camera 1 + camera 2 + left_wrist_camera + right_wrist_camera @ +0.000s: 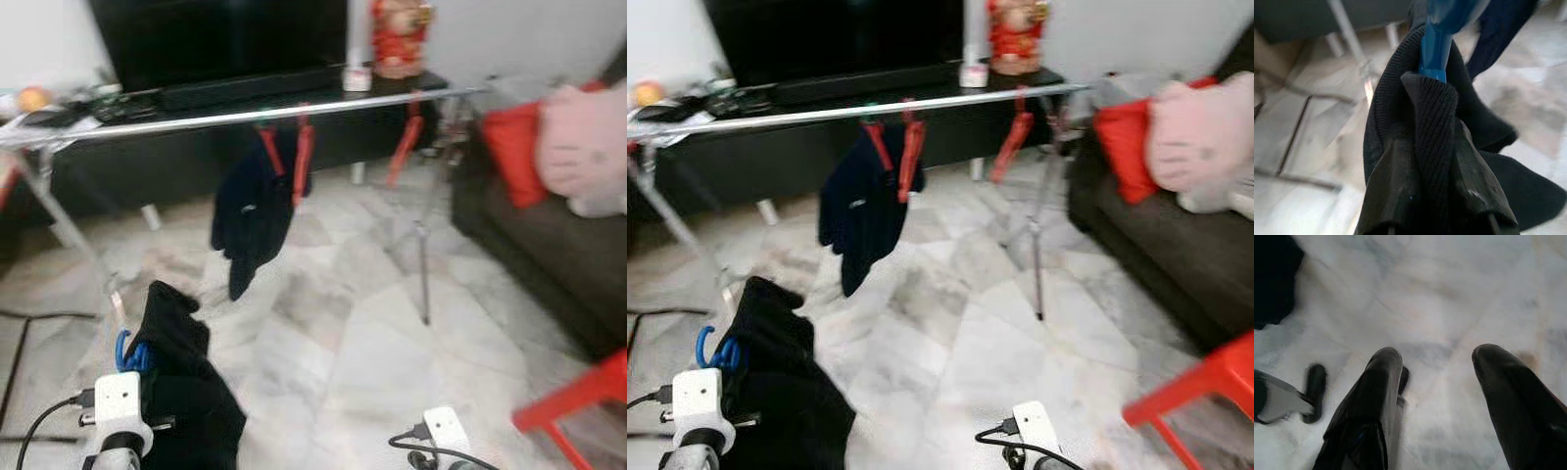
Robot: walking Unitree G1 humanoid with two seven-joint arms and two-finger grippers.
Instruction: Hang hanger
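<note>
Marble floor [343, 333], pale and veined, under a long silver rail [245, 115] on thin metal legs. A dark limp garment [253, 211] hangs from the rail's middle on red hangers [302, 157]. Low at the robot's left, the left hand [1432, 196] has its two black fingers pressed together on a fold of ribbed black knit [1430, 122], with the blue plastic hanger [1437, 44] poking out of the cloth. The right hand [1442, 396] hovers above the floor, fingers spread apart, holding nothing
</note>
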